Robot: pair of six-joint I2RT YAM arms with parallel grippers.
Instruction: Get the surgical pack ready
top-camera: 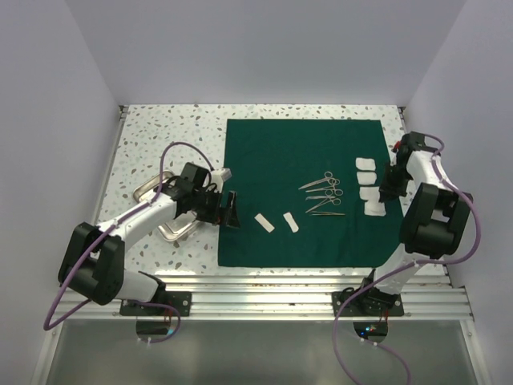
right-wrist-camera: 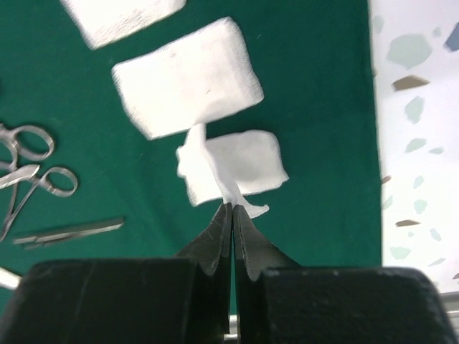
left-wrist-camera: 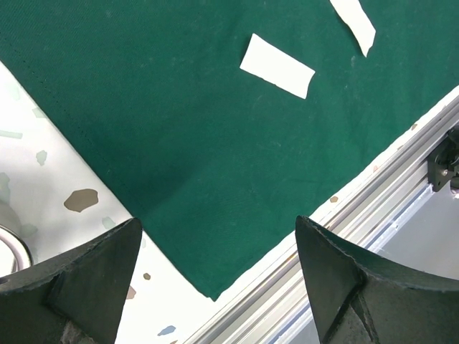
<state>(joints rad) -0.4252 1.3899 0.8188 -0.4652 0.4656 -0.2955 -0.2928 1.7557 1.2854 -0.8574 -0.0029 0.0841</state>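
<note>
Now the right gripper (right-wrist-camera: 233, 215) pinches a flap of the gauze pad (right-wrist-camera: 244, 165) lying straight ahead, while the far-off left gripper (left-wrist-camera: 216, 223) stands spread.

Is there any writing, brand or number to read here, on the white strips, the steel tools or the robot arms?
None to read. The white strips are blank, the gauze pads and green drape carry no print, and the steel instruments and the arms show no marking legible at this size.
</note>
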